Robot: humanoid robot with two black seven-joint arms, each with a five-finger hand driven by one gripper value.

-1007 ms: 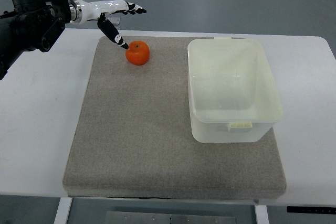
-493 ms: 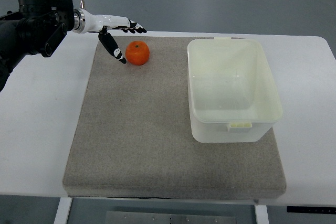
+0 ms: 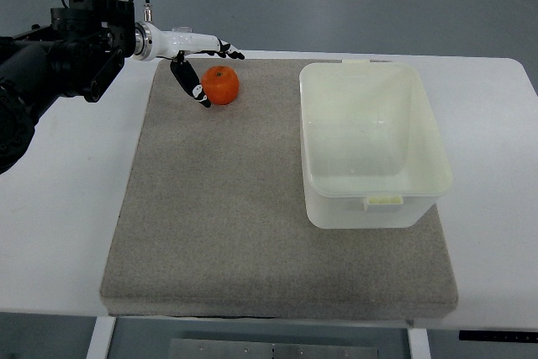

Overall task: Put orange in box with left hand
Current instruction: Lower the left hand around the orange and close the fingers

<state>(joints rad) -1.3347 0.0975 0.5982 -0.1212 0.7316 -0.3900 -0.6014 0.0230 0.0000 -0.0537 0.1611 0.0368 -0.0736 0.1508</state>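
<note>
Left white-and-black hand (image 3: 195,60) has moved right since the earlier frame, fingers spread, now bracketing the round orange fruit (image 3: 221,85); translucent plastic box (image 3: 374,145) unchanged

Orange (image 3: 221,85): round, bright, stem dimple up, at 11 o'clock. Box (image 3: 372,145): translucent white, open, empty, at 3 o'clock.
</note>
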